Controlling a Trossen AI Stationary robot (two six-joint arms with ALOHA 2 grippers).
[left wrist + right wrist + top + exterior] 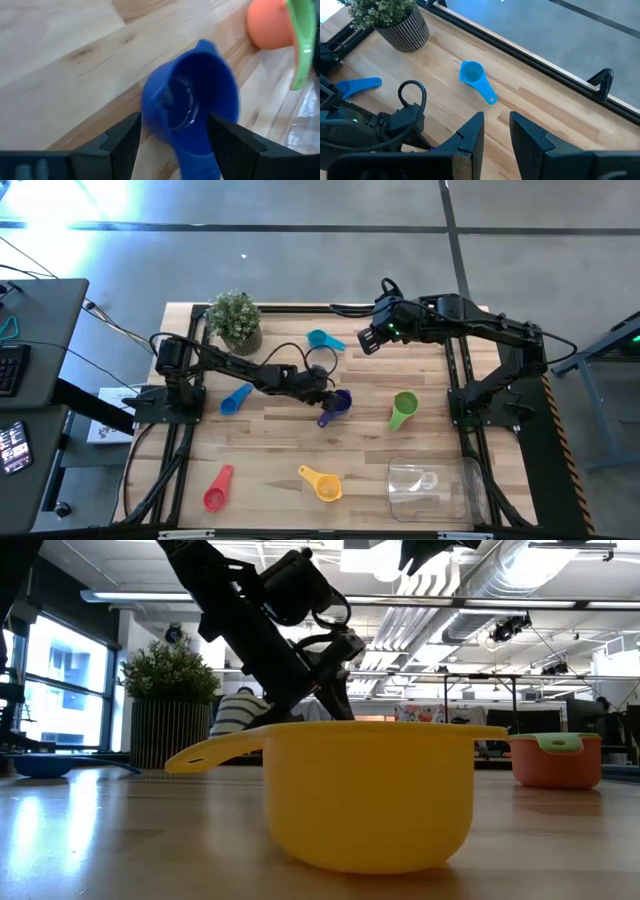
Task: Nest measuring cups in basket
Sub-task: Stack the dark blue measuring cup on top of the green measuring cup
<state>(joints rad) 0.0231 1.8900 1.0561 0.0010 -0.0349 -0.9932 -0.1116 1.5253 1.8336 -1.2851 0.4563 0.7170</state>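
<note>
A purple measuring cup (335,405) lies upright near the table's middle. My left gripper (322,392) is open just above it. In the left wrist view its fingers (125,135) stand on either side of the cup (190,95) where the handle begins, and I see no touch. My right gripper (368,340) hangs high over the far right part of the table, its fingers a little apart with nothing between them (497,132). The clear basket (432,488) stands at the near right. The teal (322,340), blue (236,398), green (403,408), yellow (322,483) and red (218,490) cups lie scattered on the table.
A potted plant (235,320) stands at the far left. The green cup seems to sit in an orange one (555,762), just right of the purple cup. A cable loop (412,95) on the left arm arches above the table. Bare wood lies between the cups.
</note>
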